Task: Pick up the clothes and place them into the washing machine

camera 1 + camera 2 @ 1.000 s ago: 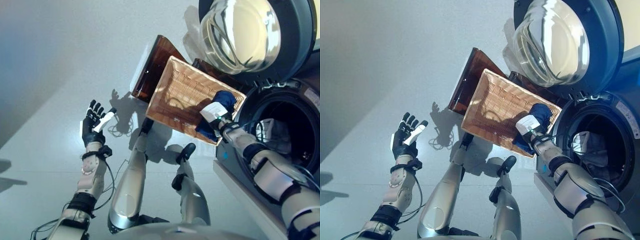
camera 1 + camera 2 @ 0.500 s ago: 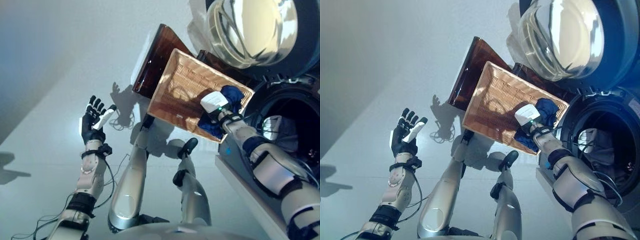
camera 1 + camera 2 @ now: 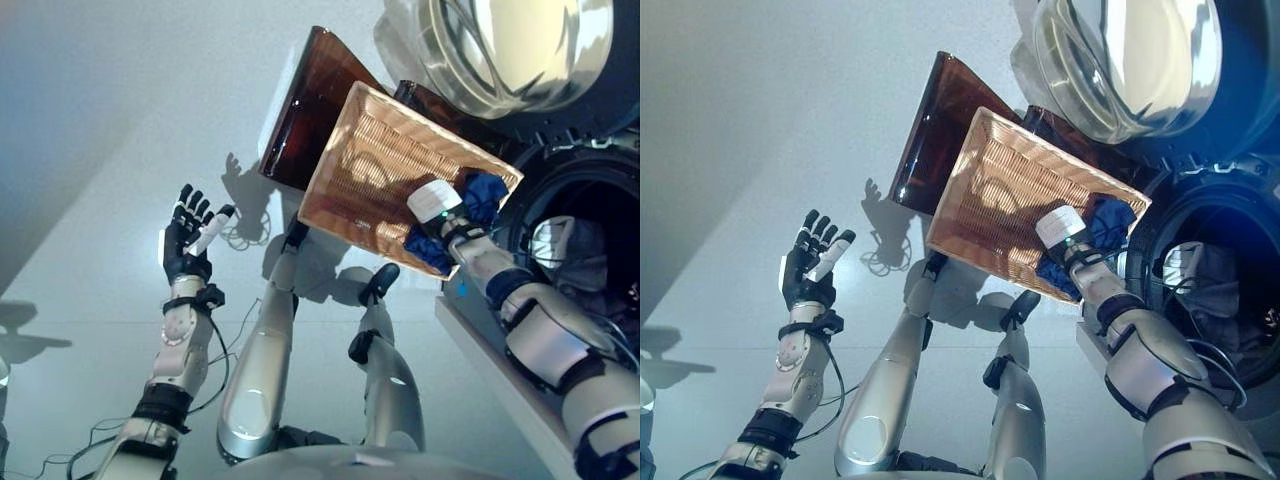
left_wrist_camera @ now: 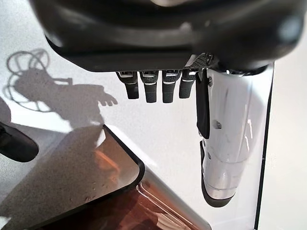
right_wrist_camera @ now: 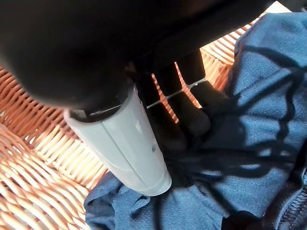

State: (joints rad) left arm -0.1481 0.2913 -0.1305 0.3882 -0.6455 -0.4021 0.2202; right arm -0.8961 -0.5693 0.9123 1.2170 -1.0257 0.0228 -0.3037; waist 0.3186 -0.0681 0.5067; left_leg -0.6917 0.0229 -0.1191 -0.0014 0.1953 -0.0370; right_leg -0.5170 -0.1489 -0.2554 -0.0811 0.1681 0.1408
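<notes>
right hand (image 5: 144,110) pinches the blue garment (image 5: 249,134) in the wicker basket (image 3: 370,170); left hand (image 3: 185,245) spread open, idle

Both arms are silver-grey shells with black bands at the joints. The left hand (image 3: 186,245) is dark, with a row of segmented black fingers (image 4: 153,87) and a glossy white cover on the thumb (image 4: 225,143). The right hand (image 3: 1064,232) is likewise dark, its thumb (image 5: 125,146) cased in a smooth white cover with a small screw hole.
</notes>
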